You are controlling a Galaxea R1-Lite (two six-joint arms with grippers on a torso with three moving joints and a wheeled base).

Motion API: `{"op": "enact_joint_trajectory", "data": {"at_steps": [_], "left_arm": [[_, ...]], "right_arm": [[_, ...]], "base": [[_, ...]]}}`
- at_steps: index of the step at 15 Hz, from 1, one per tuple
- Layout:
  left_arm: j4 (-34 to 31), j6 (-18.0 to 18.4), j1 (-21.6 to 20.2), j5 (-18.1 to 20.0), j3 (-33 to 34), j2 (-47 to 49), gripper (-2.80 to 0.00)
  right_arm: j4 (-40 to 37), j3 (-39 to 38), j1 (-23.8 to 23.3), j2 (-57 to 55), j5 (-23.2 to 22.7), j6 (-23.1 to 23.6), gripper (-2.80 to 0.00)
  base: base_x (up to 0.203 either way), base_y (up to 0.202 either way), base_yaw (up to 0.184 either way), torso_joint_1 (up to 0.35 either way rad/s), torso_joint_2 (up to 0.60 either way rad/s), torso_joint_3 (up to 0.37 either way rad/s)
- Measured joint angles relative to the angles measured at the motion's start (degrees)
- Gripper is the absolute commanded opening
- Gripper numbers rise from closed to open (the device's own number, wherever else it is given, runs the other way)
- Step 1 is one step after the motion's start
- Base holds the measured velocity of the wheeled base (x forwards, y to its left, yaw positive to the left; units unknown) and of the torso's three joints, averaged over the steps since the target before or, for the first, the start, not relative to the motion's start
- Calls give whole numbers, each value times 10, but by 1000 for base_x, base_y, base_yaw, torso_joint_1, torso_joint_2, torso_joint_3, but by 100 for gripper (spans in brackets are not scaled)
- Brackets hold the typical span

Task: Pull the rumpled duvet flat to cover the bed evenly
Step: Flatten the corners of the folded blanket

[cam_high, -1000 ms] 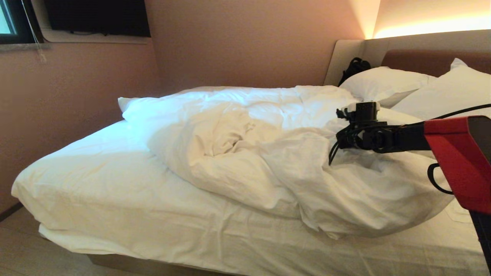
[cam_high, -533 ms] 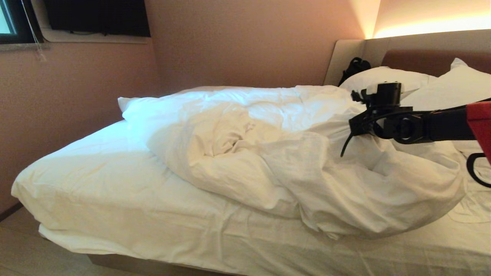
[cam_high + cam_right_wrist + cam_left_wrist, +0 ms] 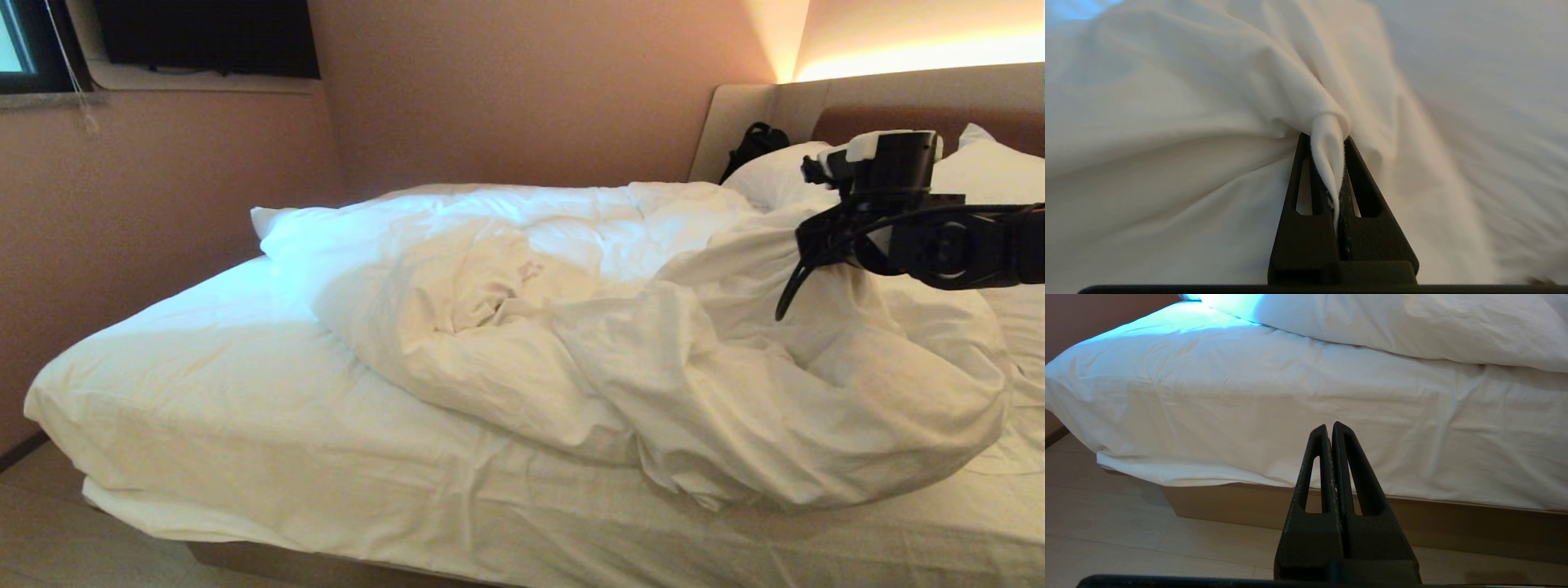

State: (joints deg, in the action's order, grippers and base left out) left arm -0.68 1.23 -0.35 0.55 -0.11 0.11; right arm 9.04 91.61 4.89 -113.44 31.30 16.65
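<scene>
Head view: right gripper [image 3: 1328, 141] clamped on a duvet [image 3: 653, 343] fold, raised level above bed [image 3: 245, 441]; left gripper [image 3: 1329, 428] pinched together.

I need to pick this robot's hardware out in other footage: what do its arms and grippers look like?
The right arm is black, with a round joint housing, looped black cables and a boxy black camera block with a white part on top. Both the left gripper and the right gripper have matte black, tapering wedge-shaped fingers with long cut-out slots.
</scene>
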Motion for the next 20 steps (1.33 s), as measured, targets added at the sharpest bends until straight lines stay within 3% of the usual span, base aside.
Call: {"op": "enact_joint_trajectory", "data": {"at_steps": [5, 12, 20], "left_arm": [[0, 0, 0, 0, 0, 0, -280], [0, 0, 0, 1, 0, 0, -280], [0, 0, 0, 0, 0, 0, -280]], "right_arm": [[-4, -28, -35, 43, 56, 17, -280], [-6, -149, -57, 152, 66, 61, -280], [-6, -195, -100, 219, 88, 84, -280]], "base": [[0, 0, 0, 0, 0, 0], [0, 0, 0, 0, 0, 0], [0, 0, 0, 0, 0, 0]]}}
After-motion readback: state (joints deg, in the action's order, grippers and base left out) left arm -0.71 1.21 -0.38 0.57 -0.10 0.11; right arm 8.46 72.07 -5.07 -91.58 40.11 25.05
